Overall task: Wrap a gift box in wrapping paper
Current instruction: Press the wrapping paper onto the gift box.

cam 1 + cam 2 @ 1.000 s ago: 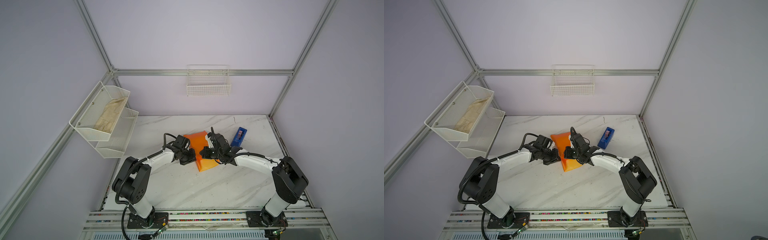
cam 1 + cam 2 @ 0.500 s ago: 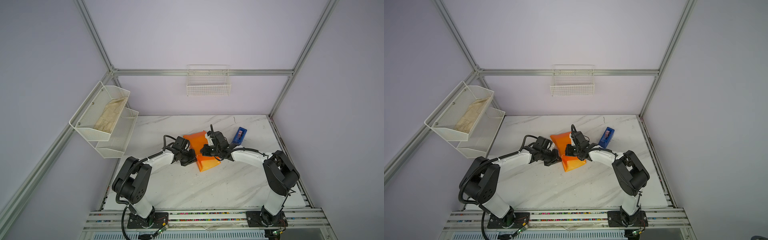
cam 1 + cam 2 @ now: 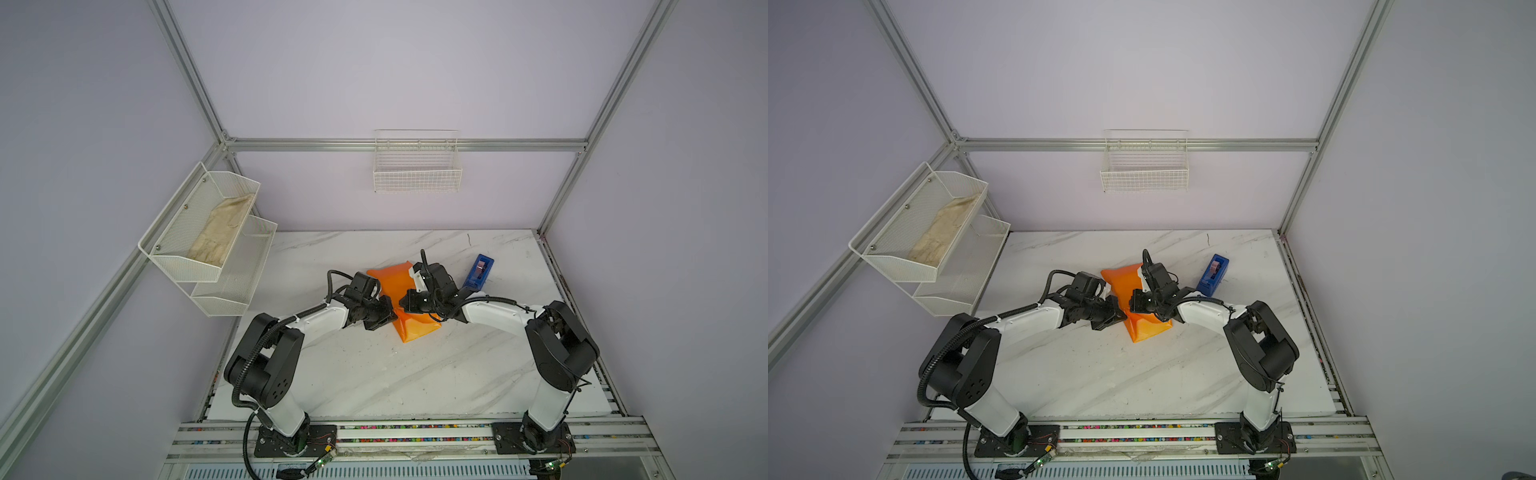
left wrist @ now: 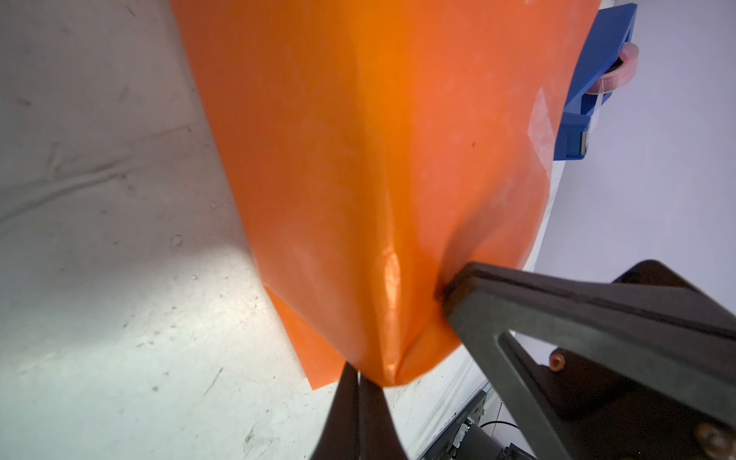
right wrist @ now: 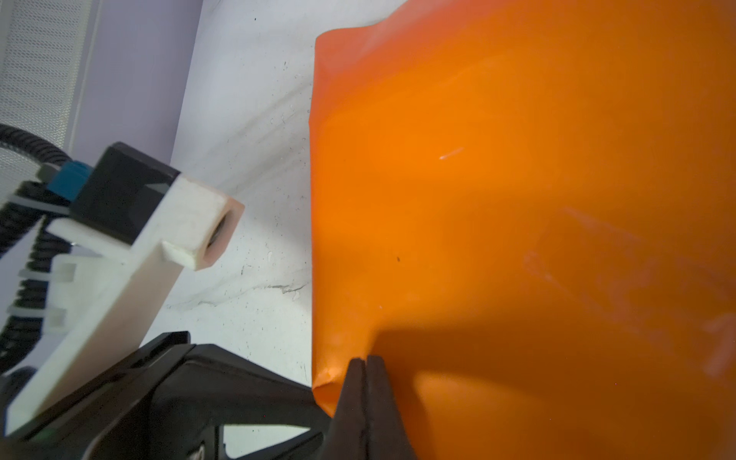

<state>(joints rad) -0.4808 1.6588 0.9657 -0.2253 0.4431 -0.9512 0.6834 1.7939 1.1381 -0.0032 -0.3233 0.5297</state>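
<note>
The wrapping paper point(image 3: 390, 280) point(image 3: 1125, 284) lies folded into a glossy orange bundle in the middle of the table. The gift box is hidden under it. At the bundle's left near side, my left gripper point(image 3: 392, 318) point(image 4: 358, 370) is shut, its tips tucked under the paper's folded corner. My right gripper point(image 3: 404, 301) point(image 5: 364, 360) is also shut and comes in from the right, tips pressed against the paper's top face. The two grippers almost meet. In the left wrist view the right gripper's fingers point(image 4: 458, 290) dent the wrapping paper point(image 4: 358, 159). No paper shows between either pair of jaws.
A blue tape dispenser point(image 3: 478, 272) point(image 3: 1213, 275) stands just right of the bundle, behind my right arm. A two-tier mesh shelf point(image 3: 232, 286) with a beige cloth point(image 3: 220, 232) hangs at the left. A wire basket point(image 3: 417, 174) hangs on the back wall. Marble table point(image 3: 374, 374).
My right gripper has shifted only slightly over the bundle, and the right arm's elbow has swung inward. The left gripper has hardly moved.
</note>
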